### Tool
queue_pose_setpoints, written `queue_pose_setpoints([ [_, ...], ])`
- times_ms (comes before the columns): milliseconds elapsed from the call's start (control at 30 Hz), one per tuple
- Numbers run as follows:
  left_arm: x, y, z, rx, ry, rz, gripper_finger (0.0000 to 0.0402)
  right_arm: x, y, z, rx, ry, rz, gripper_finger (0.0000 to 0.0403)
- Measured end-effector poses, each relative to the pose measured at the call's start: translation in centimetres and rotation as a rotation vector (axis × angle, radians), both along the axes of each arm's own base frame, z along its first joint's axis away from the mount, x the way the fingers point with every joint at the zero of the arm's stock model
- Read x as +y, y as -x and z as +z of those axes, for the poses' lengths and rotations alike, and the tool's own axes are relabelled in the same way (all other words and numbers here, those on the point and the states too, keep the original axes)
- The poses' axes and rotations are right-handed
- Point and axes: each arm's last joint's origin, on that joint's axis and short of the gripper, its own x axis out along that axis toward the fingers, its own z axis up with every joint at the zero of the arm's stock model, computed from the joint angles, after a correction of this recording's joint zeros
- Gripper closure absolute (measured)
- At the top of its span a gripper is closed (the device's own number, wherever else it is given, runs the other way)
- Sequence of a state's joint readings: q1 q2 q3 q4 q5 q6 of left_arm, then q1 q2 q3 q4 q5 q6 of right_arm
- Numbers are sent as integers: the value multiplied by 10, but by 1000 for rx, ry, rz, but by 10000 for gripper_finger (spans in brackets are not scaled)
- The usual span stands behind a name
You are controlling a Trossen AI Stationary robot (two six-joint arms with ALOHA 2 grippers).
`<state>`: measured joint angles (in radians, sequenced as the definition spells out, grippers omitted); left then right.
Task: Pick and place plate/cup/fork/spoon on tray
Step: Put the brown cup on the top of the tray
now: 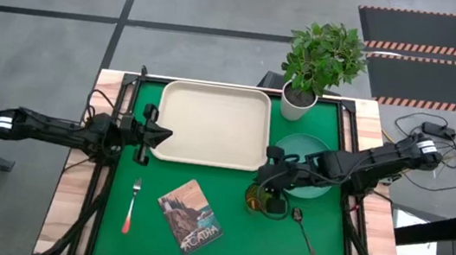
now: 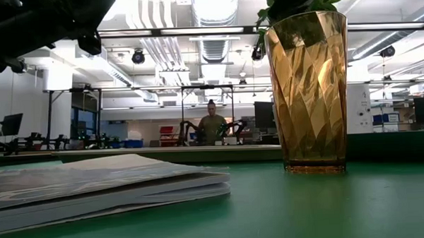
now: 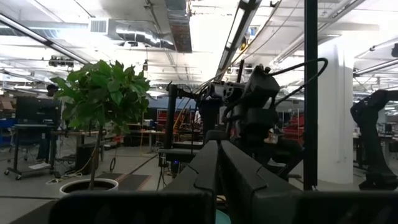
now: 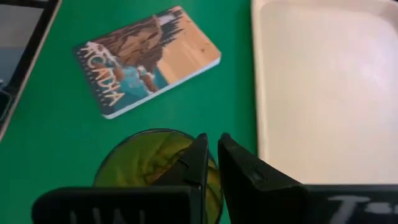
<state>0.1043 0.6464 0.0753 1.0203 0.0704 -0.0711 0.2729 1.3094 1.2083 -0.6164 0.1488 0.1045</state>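
The amber ribbed cup [image 1: 256, 201] stands upright on the green mat, right of centre; it also shows close up in the low view [image 2: 314, 94]. My right gripper [image 1: 270, 188] is over the cup's far side, its fingers almost together at the rim in the right wrist view [image 4: 211, 146]. The teal plate [image 1: 313, 147] lies partly under my right arm. The dark spoon [image 1: 304, 228] lies near the cup. The orange-handled fork [image 1: 131, 205] lies at the near left. The cream tray [image 1: 211, 125] is bare. My left gripper [image 1: 162, 134] is shut beside the tray's near-left corner. My right gripper hangs above the cup's mouth, its fingers not yet astride the rim. The fingers slant down from the table's right and do not touch the cup yet. The cup stands upright with its base on the mat [image 2: 313, 168].
A picture book [image 1: 189, 216] lies flat on the mat, near of the tray and left of the cup. A potted plant in a white pot [image 1: 299, 101] stands at the far edge, right of the tray. Bare green mat [image 1: 152, 249] lies along the near edge.
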Motion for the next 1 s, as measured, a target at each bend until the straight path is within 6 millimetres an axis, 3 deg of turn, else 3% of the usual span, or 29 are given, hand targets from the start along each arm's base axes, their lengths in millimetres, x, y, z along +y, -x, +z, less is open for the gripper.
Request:
queue_pose_setpoints([
  [267, 0, 0, 0, 1, 0, 0, 402, -1, 4, 4, -7, -45, -46, 348],
  [667, 0, 0, -1, 9, 1, 0, 402, -1, 2, -7, 63, -48, -85, 213],
  [1000, 0, 0, -1, 11, 1, 0, 402, 1, -5, -21, 132, -49, -100, 202],
])
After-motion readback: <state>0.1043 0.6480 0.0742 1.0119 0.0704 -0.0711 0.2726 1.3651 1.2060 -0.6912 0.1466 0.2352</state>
